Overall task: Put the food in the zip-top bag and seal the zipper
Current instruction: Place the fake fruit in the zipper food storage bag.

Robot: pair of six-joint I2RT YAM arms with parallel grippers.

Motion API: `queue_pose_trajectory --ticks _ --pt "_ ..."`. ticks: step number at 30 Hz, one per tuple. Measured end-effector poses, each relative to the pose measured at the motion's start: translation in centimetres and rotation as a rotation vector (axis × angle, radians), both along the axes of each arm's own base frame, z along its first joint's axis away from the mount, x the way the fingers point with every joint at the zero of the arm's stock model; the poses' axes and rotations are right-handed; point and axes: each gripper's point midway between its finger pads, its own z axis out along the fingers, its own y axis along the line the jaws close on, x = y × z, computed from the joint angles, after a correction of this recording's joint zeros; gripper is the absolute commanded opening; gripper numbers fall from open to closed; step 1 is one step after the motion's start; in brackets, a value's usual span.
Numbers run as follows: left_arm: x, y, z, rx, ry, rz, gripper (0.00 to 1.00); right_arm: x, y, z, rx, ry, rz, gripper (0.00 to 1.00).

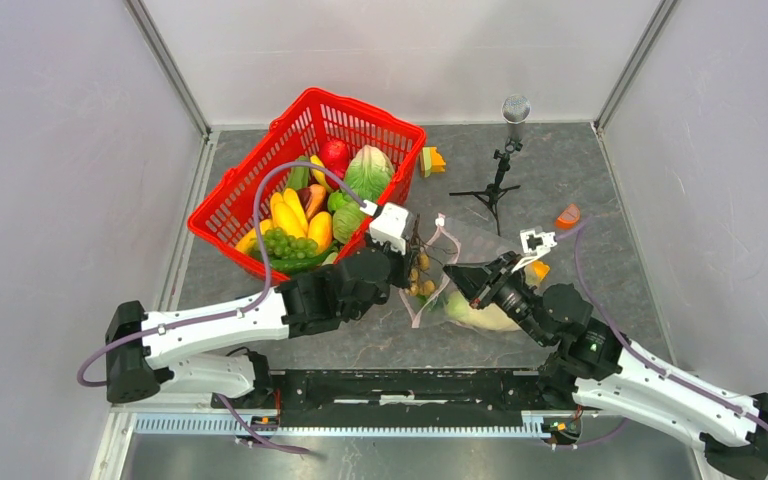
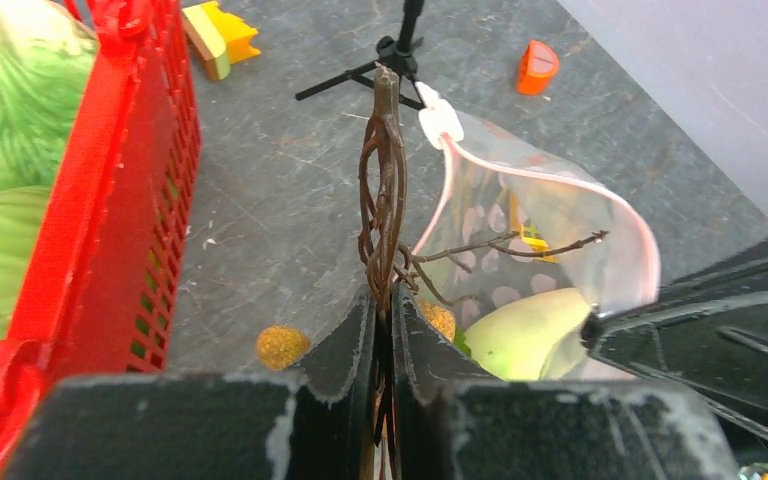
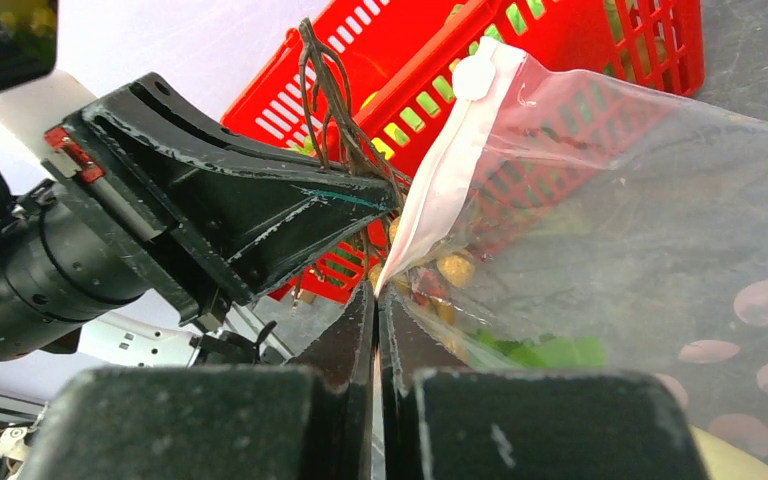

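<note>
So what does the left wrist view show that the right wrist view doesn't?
Only the left wrist view: the tripod stand, the orange wedge, the yellow block, the lettuce in the red basket, and the cream-white vegetable inside the clear bag.
Only the right wrist view: the left claw seen from its outer side.
Both views: the clear bag, its white slider, the red basket, and the twiggy stem pinched in the left claw.
</note>
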Motion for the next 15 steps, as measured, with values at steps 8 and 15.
queue_pose_trajectory --ticks 8,15 --pt "0.5 0.2 0.2 0.03 -0.014 0.03 0.02 -0.4 -0.2 0.8 0.033 -0.008 0.013 0.03" --pt "0.8 -0.7 1.6 0.01 -0.03 0.052 0.02 -0.5 0.2 0.1 0.063 0.03 0.023 0.03"
